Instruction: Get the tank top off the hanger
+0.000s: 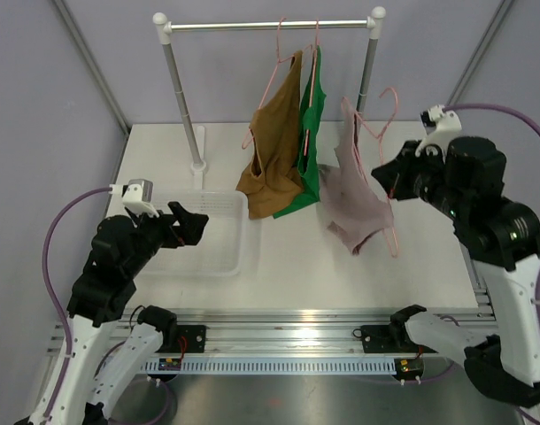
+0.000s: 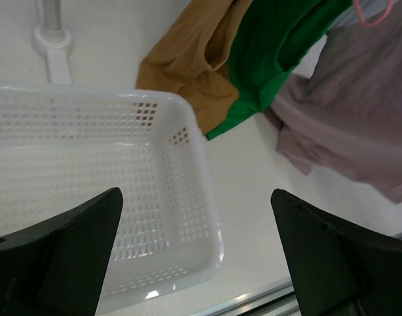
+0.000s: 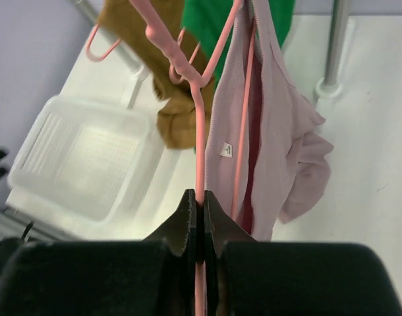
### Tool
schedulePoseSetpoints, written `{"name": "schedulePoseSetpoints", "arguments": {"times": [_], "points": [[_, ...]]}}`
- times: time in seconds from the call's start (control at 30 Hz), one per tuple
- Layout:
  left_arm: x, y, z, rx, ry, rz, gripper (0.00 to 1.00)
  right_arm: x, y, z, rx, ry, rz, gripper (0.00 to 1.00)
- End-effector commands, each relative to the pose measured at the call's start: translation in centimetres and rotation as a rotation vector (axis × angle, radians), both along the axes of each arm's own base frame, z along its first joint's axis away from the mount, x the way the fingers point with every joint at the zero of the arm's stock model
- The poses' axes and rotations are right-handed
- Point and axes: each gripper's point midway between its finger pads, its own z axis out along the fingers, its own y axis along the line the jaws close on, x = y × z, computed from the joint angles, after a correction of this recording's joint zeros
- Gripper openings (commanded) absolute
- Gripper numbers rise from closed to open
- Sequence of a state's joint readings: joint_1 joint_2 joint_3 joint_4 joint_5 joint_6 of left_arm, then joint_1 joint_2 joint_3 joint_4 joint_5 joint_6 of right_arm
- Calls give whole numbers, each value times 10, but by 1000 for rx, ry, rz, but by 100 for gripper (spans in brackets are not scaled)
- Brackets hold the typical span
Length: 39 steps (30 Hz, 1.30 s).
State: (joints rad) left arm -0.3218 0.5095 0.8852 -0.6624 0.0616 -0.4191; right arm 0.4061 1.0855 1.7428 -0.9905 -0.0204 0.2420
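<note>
A mauve tank top (image 1: 354,199) hangs on a pink wire hanger (image 1: 382,124), off the rail and held in the air to the right of the rack. My right gripper (image 1: 384,171) is shut on the hanger's wire. In the right wrist view the hanger (image 3: 200,131) runs up from between the closed jaws of that gripper (image 3: 201,197), with the tank top (image 3: 273,131) draped just to the right. My left gripper (image 1: 192,221) is open and holds nothing, above the white basket (image 1: 219,257). Its wrist view shows the open gripper (image 2: 196,197) over the basket's near right corner.
A brown top (image 1: 274,168) and a green top (image 1: 310,150) hang on pink hangers from the clothes rail (image 1: 270,25) at the back. The white perforated basket (image 2: 188,118) sits on the table at the left, holding nothing. The rack's left post (image 1: 183,97) stands behind it.
</note>
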Motion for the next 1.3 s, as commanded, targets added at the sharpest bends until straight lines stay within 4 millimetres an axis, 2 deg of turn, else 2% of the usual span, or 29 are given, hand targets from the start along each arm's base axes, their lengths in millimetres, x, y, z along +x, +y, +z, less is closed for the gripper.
{"name": "schedulePoseSetpoints", "arguments": {"times": [0.0,0.03,0.07,0.1,0.13,0.17,0.2,0.23,0.27,0.3,0.37,0.4,0.43,0.5,0.53,0.6,0.67,0.73,0.77,0.8,0.9,1.0,1.03,1.07,1.13,1.17,1.2,1.27], "points": [[5,-46,77,-165,-175,-205,99,-63,10,8,88,-47,187,0],[6,-52,84,-178,-183,-226,99,-72,9,-1,91,-29,197,0],[15,-61,83,-179,-160,-242,99,-90,4,1,107,-48,210,0],[11,-77,92,-189,-178,-300,99,-99,2,-1,116,-48,215,0],[16,-81,104,-186,-197,-280,99,-106,0,-6,118,-42,224,0],[16,-90,112,-180,-207,-287,99,-122,-4,-7,122,-50,235,0],[12,-120,106,-147,-184,-362,99,-129,-5,-9,128,-47,250,0],[17,-122,124,-144,-223,-309,99,-134,-6,-13,129,-38,251,0],[14,-133,128,-133,-232,-322,99,-145,-8,-14,138,-44,267,0],[6,-163,121,-100,-215,-387,99,-149,-8,-15,146,-40,274,0],[4,-182,143,-113,-262,-381,99,-157,-8,-20,154,-30,288,0],[-7,-197,148,-106,-282,-429,99,-160,-6,-22,160,-23,305,0],[-2,-215,143,-80,-278,-428,99,-161,-5,-24,162,-14,309,0],[-8,-234,161,-93,-323,-461,99,-167,-3,-26,169,-9,337,0],[-4,-250,152,-74,-312,-473,99,-168,-2,-26,171,-6,346,0],[-2,-264,159,-92,-334,-484,99,-171,-1,-25,177,-7,356,0],[3,-280,151,-79,-326,-504,99,-173,-1,-23,182,-18,361,0],[9,-286,153,-73,-328,-485,98,-174,-1,-21,181,-27,367,0],[14,-293,142,-48,-313,-479,97,-173,-1,-21,180,-26,364,0],[16,-295,141,-36,-315,-476,95,-174,0,-20,182,-27,370,0],[20,-306,131,-13,-310,-485,82,-175,2,-18,187,-29,388,0],[24,-310,126,5,-305,-477,57,-173,2,-17,184,-40,384,0],[27,-308,126,10,-304,-461,49,-172,2,-17,182,-39,379,0],[28,-308,124,15,-301,-455,37,-170,0,-17,177,-42,368,0],[31,-303,122,30,-301,-427,25,-169,0,-17,174,-45,363,0],[33,-300,121,38,-300,-414,13,-169,-1,-16,172,-51,361,0],[34,-297,119,48,-293,-402,5,-168,-2,-17,169,-49,354,0],[36,-288,121,53,-295,-367,0,-166,-5,-20,157,-48,336,0]]}}
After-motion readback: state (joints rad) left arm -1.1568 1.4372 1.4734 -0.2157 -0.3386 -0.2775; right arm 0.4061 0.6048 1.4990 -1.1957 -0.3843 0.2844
